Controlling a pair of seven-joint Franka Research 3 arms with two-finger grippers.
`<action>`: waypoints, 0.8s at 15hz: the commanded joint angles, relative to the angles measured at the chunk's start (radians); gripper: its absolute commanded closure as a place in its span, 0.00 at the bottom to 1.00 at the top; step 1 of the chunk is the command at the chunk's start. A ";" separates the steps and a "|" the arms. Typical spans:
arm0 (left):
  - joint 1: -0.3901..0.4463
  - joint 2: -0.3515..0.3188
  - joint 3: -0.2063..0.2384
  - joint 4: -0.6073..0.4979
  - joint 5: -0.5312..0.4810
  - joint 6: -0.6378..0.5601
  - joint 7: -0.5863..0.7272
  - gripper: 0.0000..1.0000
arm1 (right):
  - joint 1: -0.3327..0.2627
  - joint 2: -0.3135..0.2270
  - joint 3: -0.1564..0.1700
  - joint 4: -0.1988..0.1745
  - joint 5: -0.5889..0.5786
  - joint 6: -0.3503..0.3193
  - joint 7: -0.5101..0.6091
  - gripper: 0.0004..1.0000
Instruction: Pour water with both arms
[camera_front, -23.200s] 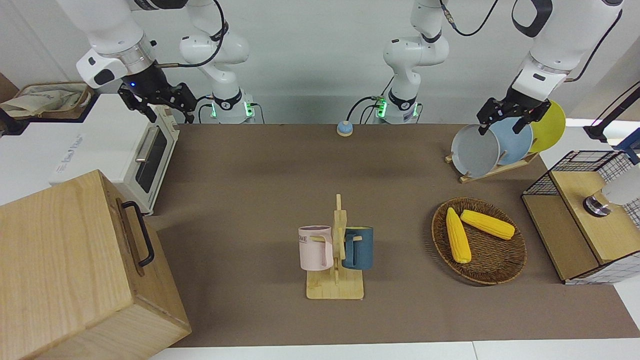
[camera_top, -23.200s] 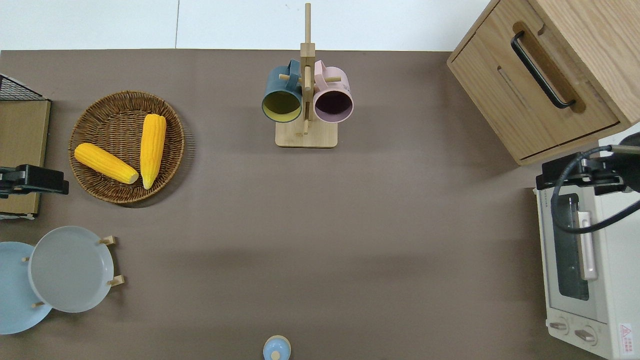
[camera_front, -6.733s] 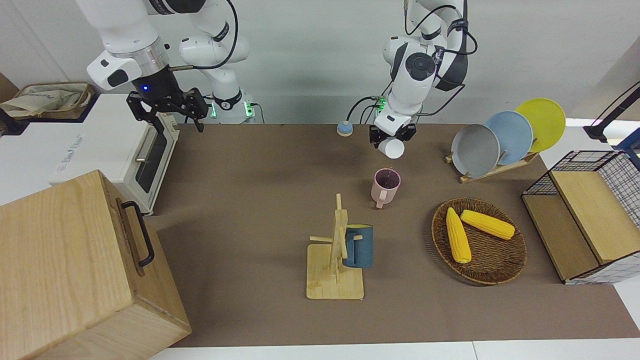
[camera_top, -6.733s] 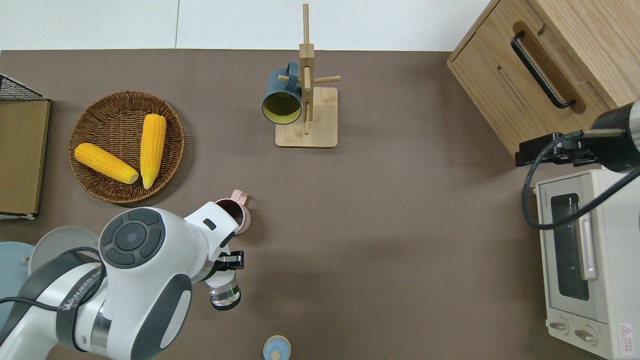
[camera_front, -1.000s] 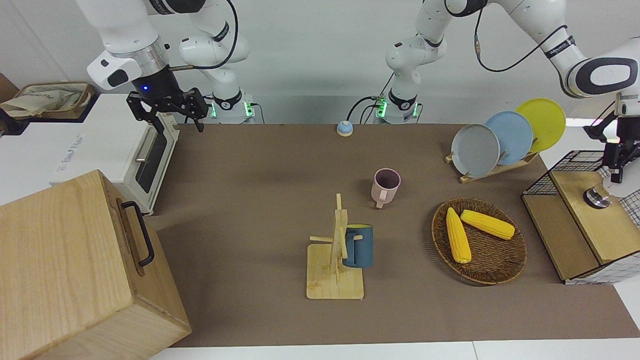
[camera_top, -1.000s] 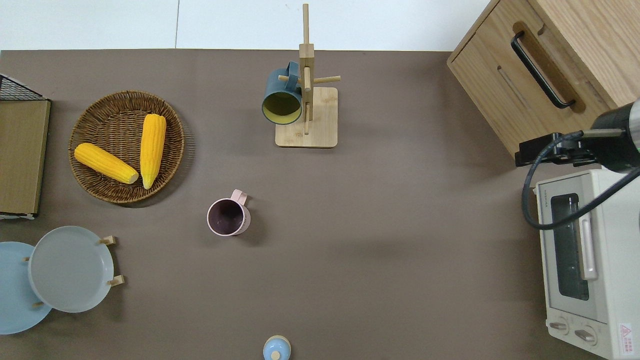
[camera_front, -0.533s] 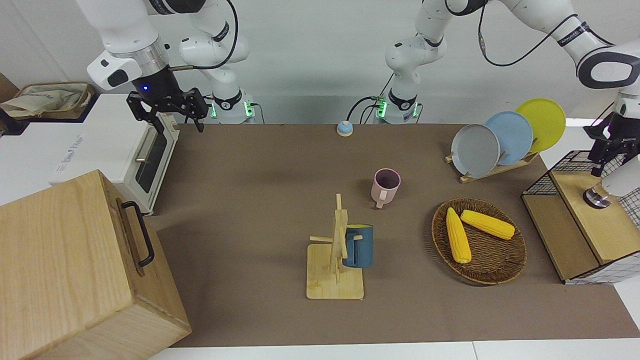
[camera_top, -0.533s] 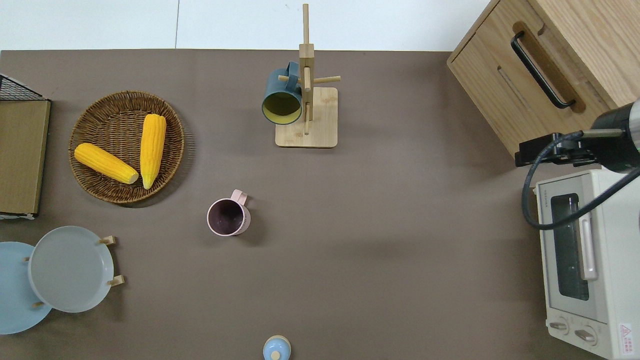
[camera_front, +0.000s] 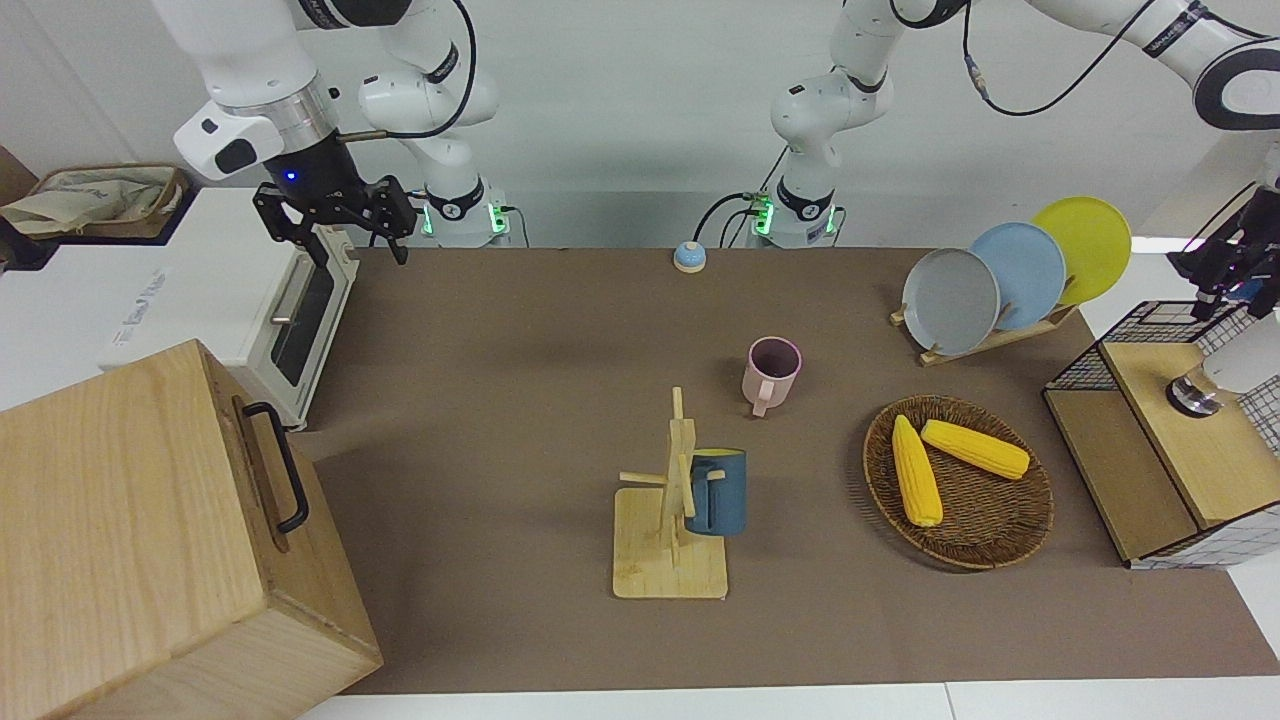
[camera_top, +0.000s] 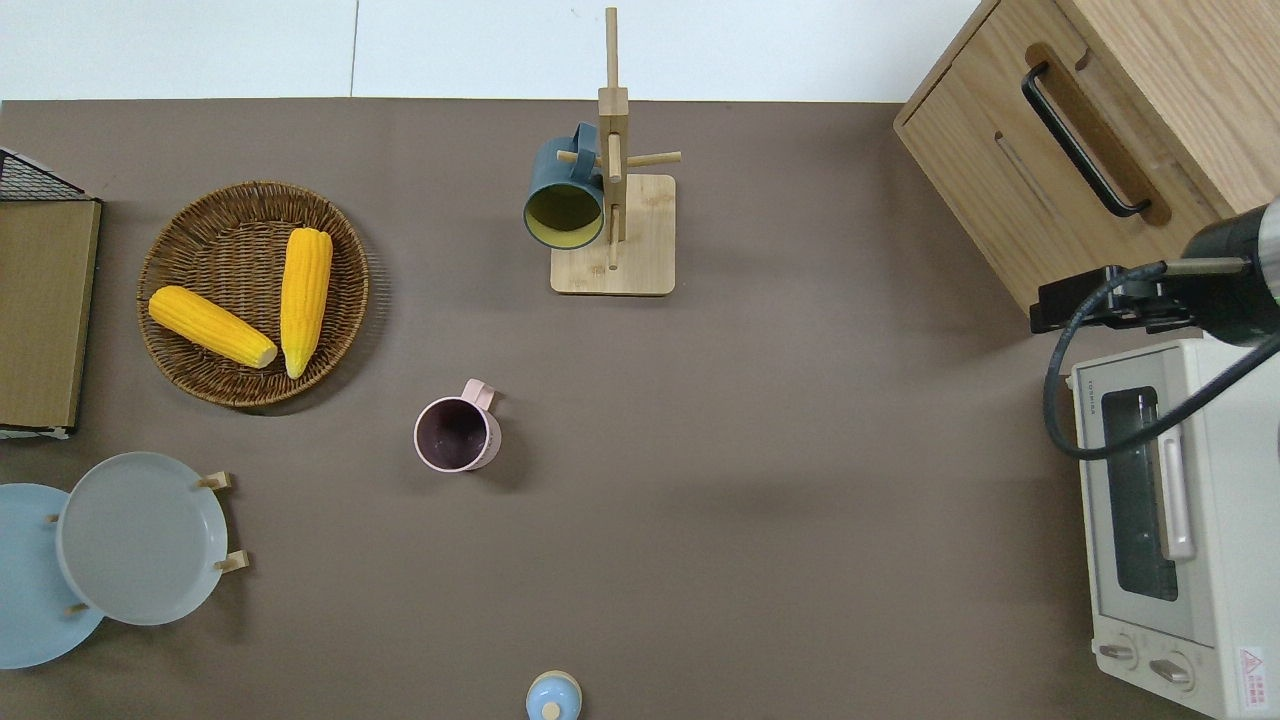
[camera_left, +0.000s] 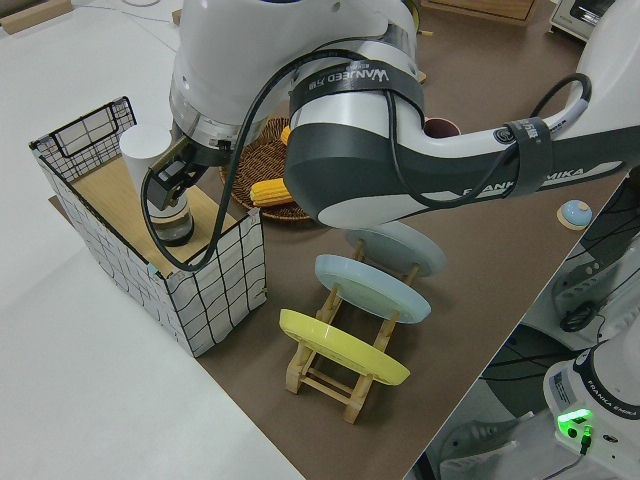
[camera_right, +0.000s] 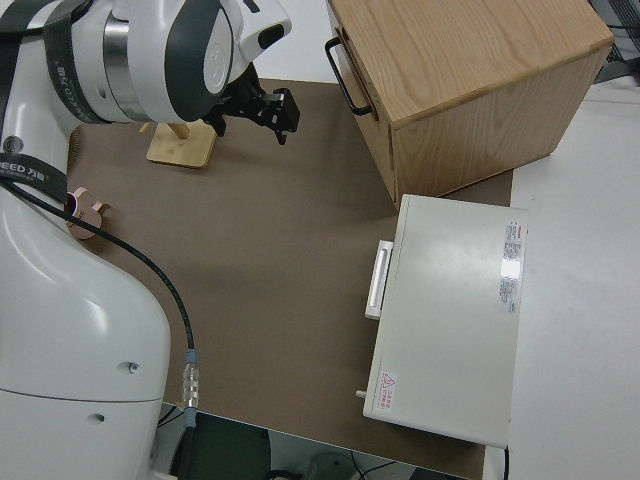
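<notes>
Right gripper (camera_front: 335, 225) is parked, jaws wide, nothing in them. Nearest the robots on the table (camera_top: 760, 480): small blue button (camera_top: 553, 697), then the plate rack w/ grey plate (camera_top: 140, 537) toward the left arm's end.

Work is at that same end. Left gripper (camera_front: 1230, 285) is over the wire crate (camera_left: 215, 290), right by the white bottle (camera_front: 1235, 368), which stands upright on the crate's wooden shelf. The jaws are wide apart. In the left side view the gripper sits in line w/ the bottle, so can't tell if it touches it.

Pink mug (camera_top: 457, 433) is the likely pour target: upright on the table, handle pointing away from the robots, well apart from the crate. Can't see any water level inside.

Step in hand, prob.: handling the bottle at the crate, either taking it or leaving it, can't say which. To do it well:
- move straight up/down inside the crate, keep clear of the wire rim
- if gripping, take the body mid-height, keep the bottle vertical
- tall narrow bottle, prob. tips easily, so no sideways nudges

Farther out: wicker basket (camera_top: 250, 395) w/ two corn cobs, then the mug tree (camera_top: 640, 235) w/ blue mug (camera_top: 563, 190) hanging on it.
</notes>
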 joint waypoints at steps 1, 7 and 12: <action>-0.008 -0.005 0.016 0.043 0.065 -0.103 -0.048 0.00 | 0.001 -0.012 0.001 -0.008 -0.016 -0.009 -0.016 0.01; -0.096 -0.096 -0.012 0.041 0.262 -0.229 -0.228 0.00 | 0.001 -0.012 0.001 -0.008 -0.016 -0.009 -0.016 0.01; -0.194 -0.156 -0.047 0.026 0.320 -0.389 -0.357 0.00 | 0.001 -0.014 0.001 -0.008 -0.016 -0.009 -0.016 0.01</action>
